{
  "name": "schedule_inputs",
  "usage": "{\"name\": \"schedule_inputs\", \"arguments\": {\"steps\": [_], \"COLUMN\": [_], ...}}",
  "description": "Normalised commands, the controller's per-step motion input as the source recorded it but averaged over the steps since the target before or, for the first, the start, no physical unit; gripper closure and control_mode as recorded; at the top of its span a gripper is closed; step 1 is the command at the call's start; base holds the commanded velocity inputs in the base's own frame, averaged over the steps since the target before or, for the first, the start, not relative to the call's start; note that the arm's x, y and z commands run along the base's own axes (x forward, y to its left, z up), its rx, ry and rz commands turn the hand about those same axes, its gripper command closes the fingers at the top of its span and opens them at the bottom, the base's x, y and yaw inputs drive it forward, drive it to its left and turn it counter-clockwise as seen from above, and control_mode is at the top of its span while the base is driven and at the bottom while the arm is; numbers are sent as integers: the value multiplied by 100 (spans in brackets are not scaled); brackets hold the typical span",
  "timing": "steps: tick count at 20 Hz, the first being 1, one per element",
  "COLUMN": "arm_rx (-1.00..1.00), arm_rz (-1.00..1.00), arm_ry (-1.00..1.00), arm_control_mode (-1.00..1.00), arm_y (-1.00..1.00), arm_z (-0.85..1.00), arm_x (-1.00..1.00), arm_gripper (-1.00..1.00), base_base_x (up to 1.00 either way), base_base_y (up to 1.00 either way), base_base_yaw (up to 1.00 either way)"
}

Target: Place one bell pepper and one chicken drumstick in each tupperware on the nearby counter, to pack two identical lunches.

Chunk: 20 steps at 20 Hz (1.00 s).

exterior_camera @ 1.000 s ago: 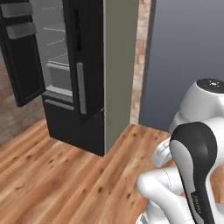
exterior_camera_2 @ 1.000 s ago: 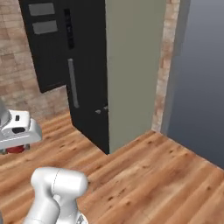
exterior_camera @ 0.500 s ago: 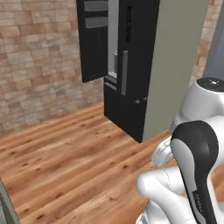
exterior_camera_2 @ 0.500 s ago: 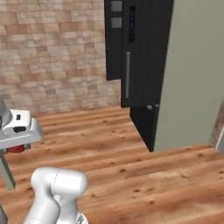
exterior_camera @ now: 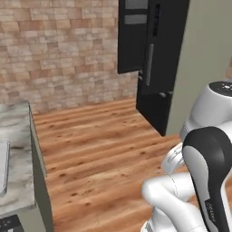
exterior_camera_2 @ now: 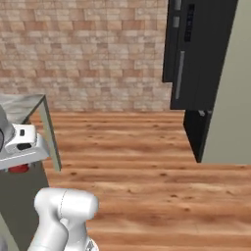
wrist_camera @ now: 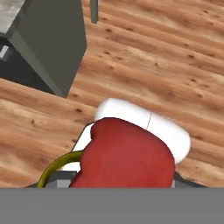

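A glossy red bell pepper (wrist_camera: 124, 155) sits close in front of the hand camera, held above the wooden floor, and it hides the fingertips. From the right base camera my gripper (exterior_camera_2: 19, 159) hangs at the left edge, shut on the bell pepper (exterior_camera_2: 18, 169), whose red peeks out under the white hand. The marbled counter (exterior_camera: 16, 131) comes in at the left, and its corner (exterior_camera_2: 22, 105) stands just behind the hand. A pale rimmed edge (exterior_camera: 2, 167) lies on it; I cannot tell what it is. The chicken drumstick and tupperware are out of view.
A tall black fridge (exterior_camera: 152, 63) (exterior_camera_2: 196, 59) stands at the back right beside a pale panel. A brick wall (exterior_camera_2: 88, 49) closes the back. Wooden floor (exterior_camera: 104, 149) spreads between the counter's grey-green side panel (exterior_camera: 41, 181) and the fridge.
The whole picture has swung: the fridge slid to the right, and the brick wall and counter came in from the left, so the base has turned. The pepper stays in the grip.
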Motion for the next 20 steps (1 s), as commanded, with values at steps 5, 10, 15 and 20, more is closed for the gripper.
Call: {"name": "schedule_inputs", "arguments": {"steps": [5, 10, 15, 20], "arm_rx": [0, 0, 0, 0], "arm_rz": [0, 0, 0, 0], "arm_ry": [0, 0, 0, 0], "arm_control_mode": [100, 100, 100, 100], "arm_y": [0, 0, 0, 0], "arm_z": [0, 0, 0, 0], "arm_x": [0, 0, 0, 0], "arm_gripper": [100, 100, 100, 100], "base_base_x": [-100, -13, 32, 22], "base_base_y": [19, 90, 100, 100], "base_base_yaw": [36, 15, 1, 0]}}
